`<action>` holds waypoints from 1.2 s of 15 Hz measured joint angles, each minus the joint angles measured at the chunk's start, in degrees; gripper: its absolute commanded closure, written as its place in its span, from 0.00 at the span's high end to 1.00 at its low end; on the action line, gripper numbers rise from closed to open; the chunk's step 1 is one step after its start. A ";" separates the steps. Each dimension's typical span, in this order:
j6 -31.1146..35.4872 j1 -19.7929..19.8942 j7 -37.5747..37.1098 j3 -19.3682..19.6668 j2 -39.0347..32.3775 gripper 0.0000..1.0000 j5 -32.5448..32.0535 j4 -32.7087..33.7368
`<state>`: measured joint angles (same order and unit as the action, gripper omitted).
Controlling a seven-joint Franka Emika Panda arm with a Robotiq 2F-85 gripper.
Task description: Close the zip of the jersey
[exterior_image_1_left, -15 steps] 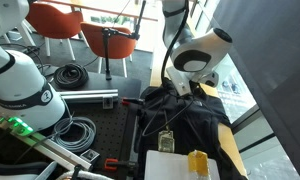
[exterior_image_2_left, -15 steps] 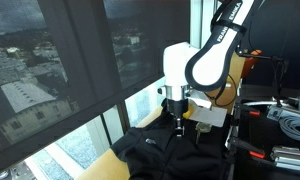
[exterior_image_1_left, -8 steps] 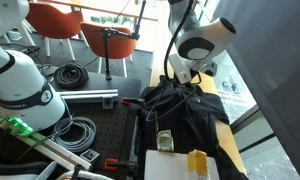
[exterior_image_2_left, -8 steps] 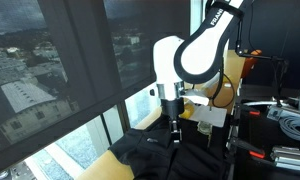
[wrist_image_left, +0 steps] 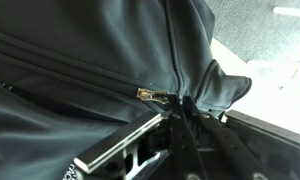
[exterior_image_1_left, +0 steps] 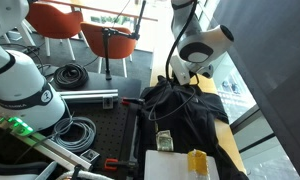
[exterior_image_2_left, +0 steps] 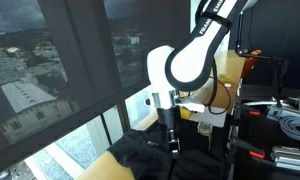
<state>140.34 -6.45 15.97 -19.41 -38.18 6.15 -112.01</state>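
In the wrist view, white lettering [wrist_image_left: 70,172] at lower left is cropped too short to read. Right of it, the metal zip pull [wrist_image_left: 150,95] on the black jersey [wrist_image_left: 80,60] meets the pincer [wrist_image_left: 185,112]. I cannot tell whether the pincer pinches it. The jersey lies on the counter [exterior_image_1_left: 233,140].

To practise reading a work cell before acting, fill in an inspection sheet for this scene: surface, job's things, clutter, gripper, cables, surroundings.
Surface: wooden table beside a black board.
Job's things: black jersey lying on the table; its zip pull shows in the wrist view.
Clutter: small box and yellow item by the jersey's edge.
Gripper: gripper down at the jersey, close to the zip pull; nearly shut.
Cables: coils on the board.
Surroundings: orange chairs, second arm, window.
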 measured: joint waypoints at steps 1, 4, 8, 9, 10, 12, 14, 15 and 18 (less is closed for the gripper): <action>-0.16 -0.06 0.15 -0.33 -0.78 0.02 0.02 0.76; -1.80 -0.31 0.26 -1.33 -2.59 0.02 0.05 3.06; -4.10 -1.08 0.36 -2.30 -4.30 0.02 0.09 5.51; -4.48 -1.40 0.41 -2.42 -4.78 0.02 0.10 6.05; -4.88 -1.68 0.57 -2.58 -5.35 0.02 0.13 6.66; -5.39 -1.94 1.09 -3.18 -6.61 0.02 0.39 7.79; -5.52 -1.92 2.52 -3.90 -7.41 0.02 1.33 8.48; -5.67 -1.88 3.46 -4.24 -7.65 0.02 1.91 8.70; -6.40 -0.94 7.57 -6.04 -8.42 0.02 3.91 9.03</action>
<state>133.93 -7.39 23.54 -25.44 -46.60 10.07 -102.97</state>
